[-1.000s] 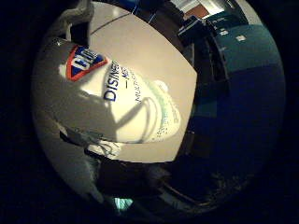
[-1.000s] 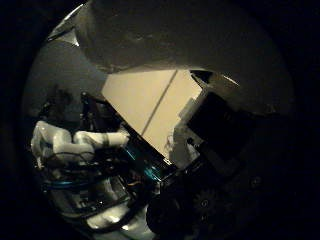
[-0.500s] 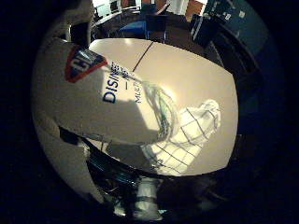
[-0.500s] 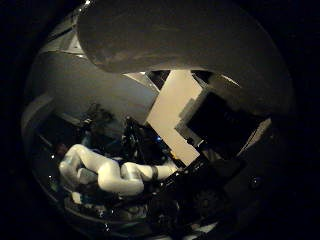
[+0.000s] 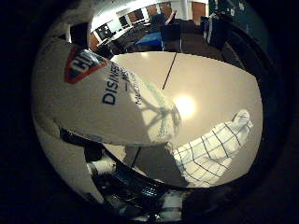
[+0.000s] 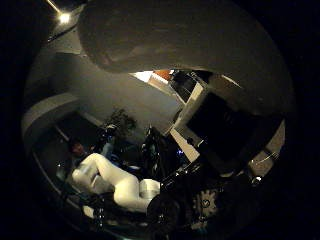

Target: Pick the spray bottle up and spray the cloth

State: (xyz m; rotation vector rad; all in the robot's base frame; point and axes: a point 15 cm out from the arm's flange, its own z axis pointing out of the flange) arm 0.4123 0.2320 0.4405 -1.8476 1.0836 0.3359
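The hand [image 6: 220, 150] shows as black and white parts with a gear, and its fingers curl round the bottle [image 5: 98, 98], which lies right against the palm and fills much of both palm views. In the little finger side view the bottle is a broad white body with a red and blue label and dark print, held off the table [image 5: 205, 79]. In the thumb side view the same bottle is a pale rounded mass across the picture, with a black finger part [image 6: 225, 122] pressed close beside it.

Beyond the bottle lies the pale table, with a dark seam running across it and a bright spot of light. The cloth [image 5: 210, 149], white with a dark grid, lies rumpled on the table, apart from the bottle. Past the table's far edge stand dark chairs [image 5: 170, 32].
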